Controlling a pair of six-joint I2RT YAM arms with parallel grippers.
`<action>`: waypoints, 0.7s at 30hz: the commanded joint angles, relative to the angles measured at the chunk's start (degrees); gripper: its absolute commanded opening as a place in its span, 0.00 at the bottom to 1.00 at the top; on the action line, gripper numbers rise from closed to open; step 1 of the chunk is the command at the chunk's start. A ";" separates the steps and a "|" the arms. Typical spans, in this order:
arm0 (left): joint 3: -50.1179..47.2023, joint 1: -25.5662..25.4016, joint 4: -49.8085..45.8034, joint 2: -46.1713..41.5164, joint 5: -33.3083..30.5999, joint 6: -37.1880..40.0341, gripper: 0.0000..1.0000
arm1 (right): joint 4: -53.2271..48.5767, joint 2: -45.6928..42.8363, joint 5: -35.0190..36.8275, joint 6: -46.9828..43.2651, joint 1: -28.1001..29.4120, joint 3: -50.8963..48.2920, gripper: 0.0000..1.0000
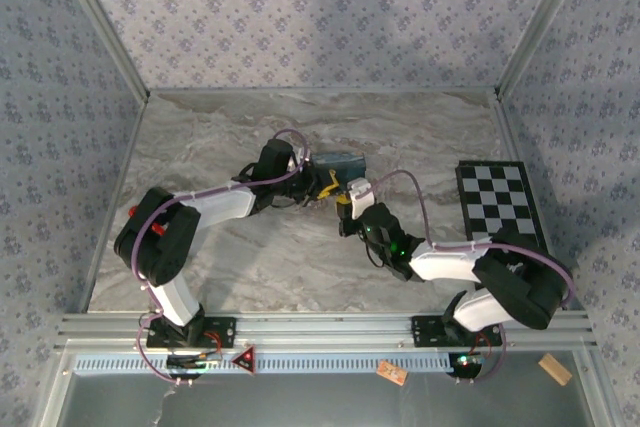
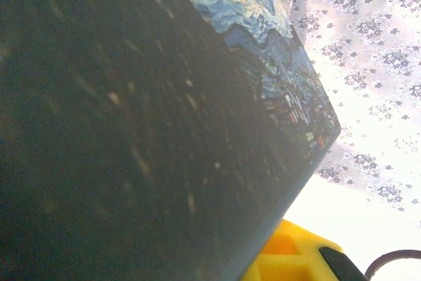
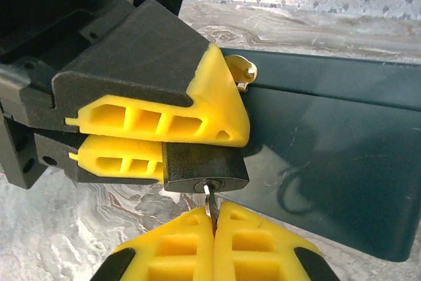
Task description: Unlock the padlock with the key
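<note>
Sitting between left fingers [image 3: 151,120]: padlock [image 3: 200,166]

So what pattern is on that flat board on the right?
The board has black and white checks, like a chessboard. The top view shows it best.

A blue box painted with swirls [image 1: 338,161] sits at the centre of the grey-veined marble tabletop [image 1: 420,127]; close up, its painted face [image 2: 263,51] fills the upper middle. A black-and-white checkerboard panel [image 1: 497,202] lies at right. Floral-patterned grey walls [image 1: 320,7] surround. Lower edge: red triangle [image 1: 244,358], orange tag [image 1: 391,373], wooden block [image 1: 554,369].
</note>
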 commanded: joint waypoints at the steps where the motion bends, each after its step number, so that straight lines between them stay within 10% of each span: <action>1: 0.03 -0.28 4.01 0.88 1.33 -0.19 0.00 | -0.05 0.18 -2.71 7.31 -0.38 -0.78 0.00; 21: -3.05 -0.81 4.61 1.94 -2.05 2.33 0.26 | 5.44 8.81 0.19 21.53 2.39 -3.76 0.00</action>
